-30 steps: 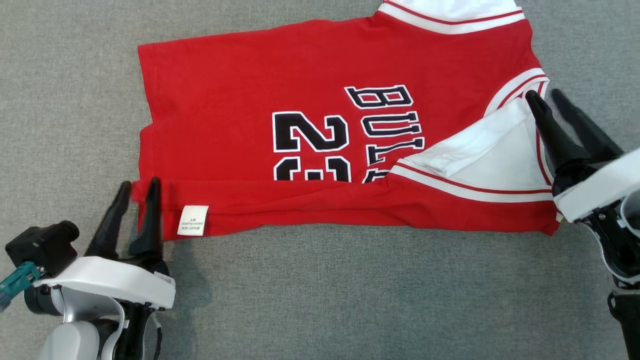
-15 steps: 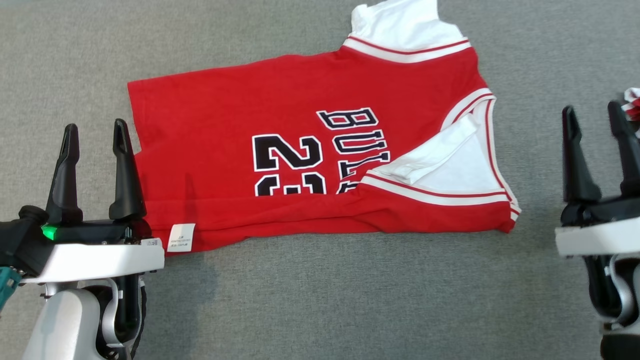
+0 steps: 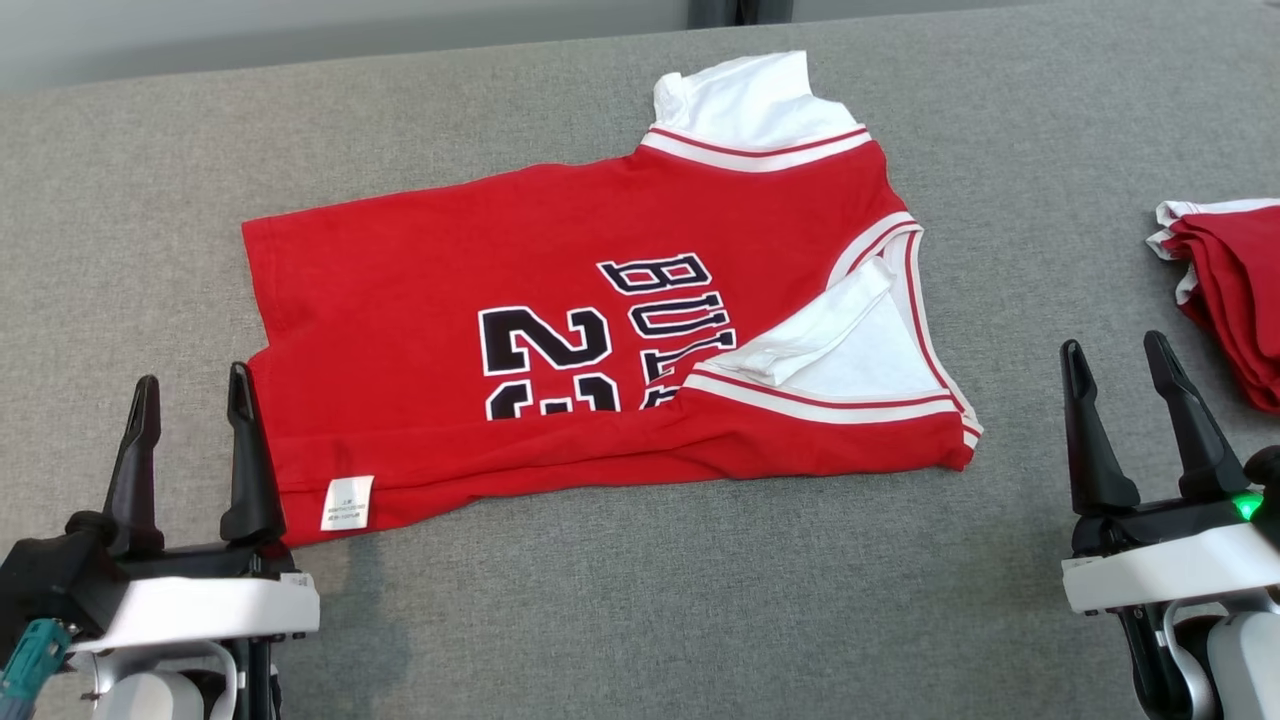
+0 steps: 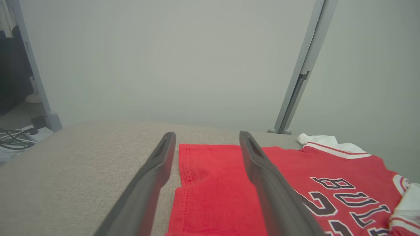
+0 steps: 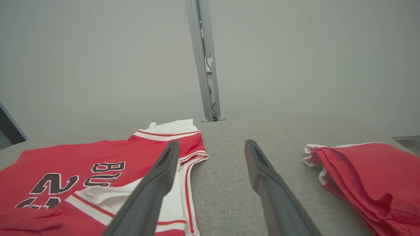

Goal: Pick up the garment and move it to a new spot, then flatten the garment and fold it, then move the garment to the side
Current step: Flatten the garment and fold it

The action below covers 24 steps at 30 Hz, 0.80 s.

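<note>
The garment (image 3: 420, 290) is a red jersey with white sleeves and black lettering, lying on the grey table with its near long edge folded over. A white label (image 3: 346, 502) shows on that fold. It also appears in the left wrist view (image 4: 216, 183) and the right wrist view (image 5: 65, 164). My left gripper (image 3: 190, 390) stands open at the garment's near-left corner, its right finger (image 3: 250, 460) over the hem, holding nothing. My right gripper (image 3: 1115, 355) is open and empty, off to the right of the garment, with grey table between.
A stack of folded red and white garments (image 3: 1230, 290) lies at the table's right edge, also in the right wrist view (image 5: 364, 177). The table's far edge (image 3: 350, 65) meets a pale wall with a grey post (image 5: 205, 62). Grey cloth surface (image 3: 650, 600) lies in front of the garment.
Both grippers have opened fully and risen higher above the table. The head camera has tilted up, bringing the far edge and the stack into view.
</note>
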Tool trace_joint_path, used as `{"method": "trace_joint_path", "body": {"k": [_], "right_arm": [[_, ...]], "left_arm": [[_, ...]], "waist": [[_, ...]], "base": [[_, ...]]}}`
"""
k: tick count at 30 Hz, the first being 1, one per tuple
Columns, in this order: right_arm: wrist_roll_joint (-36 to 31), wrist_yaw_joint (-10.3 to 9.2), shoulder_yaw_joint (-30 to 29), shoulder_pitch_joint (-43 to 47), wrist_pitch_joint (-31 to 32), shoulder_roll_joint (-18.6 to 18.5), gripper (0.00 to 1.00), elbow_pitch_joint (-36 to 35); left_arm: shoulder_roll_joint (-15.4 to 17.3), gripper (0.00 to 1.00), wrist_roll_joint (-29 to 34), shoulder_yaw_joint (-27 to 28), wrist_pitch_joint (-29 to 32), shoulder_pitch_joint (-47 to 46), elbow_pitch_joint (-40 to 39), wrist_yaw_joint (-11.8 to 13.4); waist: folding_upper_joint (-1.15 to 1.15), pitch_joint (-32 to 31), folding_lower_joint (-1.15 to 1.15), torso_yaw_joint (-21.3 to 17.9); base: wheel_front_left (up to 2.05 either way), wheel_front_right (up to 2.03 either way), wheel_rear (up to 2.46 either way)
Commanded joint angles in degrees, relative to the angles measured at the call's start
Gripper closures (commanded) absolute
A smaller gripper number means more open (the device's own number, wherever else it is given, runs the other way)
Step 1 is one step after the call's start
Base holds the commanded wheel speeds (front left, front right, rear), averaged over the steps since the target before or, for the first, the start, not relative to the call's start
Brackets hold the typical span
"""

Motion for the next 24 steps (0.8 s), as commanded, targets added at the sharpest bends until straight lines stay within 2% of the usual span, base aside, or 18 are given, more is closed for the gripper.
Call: {"method": "trace_joint_path", "body": {"k": [1, 10, 19, 24], "right_arm": [[0.12, -0.01, -0.15, 0.18, -0.45, -0.17, 0.0, 0.11], [0.38, -0.01, 1.37, 0.79, 1.22, -0.68, 0.0, 2.32], [2.01, -0.01, 4.06, -0.68, 2.0, -0.41, 0.0, 10.61], [3.01, -0.01, 5.06, -2.34, 1.96, -0.56, 0.0, 14.27]], "left_arm": [[0.17, 0.0, -0.17, 0.23, -0.24, 0.66, -0.04, -0.03], [-1.47, 0.0, -1.8, -1.3, 0.04, 1.87, 4.95, -1.04], [-4.42, 0.0, -5.08, -2.37, -0.16, 1.29, 15.88, -3.9], [-4.89, 0.0, -6.62, -2.53, 0.15, 1.13, 20.41, -5.24]], "waist": [[0.0, -0.16, 0.0, 0.09], [0.0, 0.6, 0.0, 1.83], [0.0, 2.32, 0.0, 3.68], [0.0, 3.17, 0.0, 4.38]], "base": [[0.0, 0.0, 0.0], [0.0, 0.0, 0.0], [0.0, 0.0, 0.0], [0.0, 0.0, 0.0]]}}
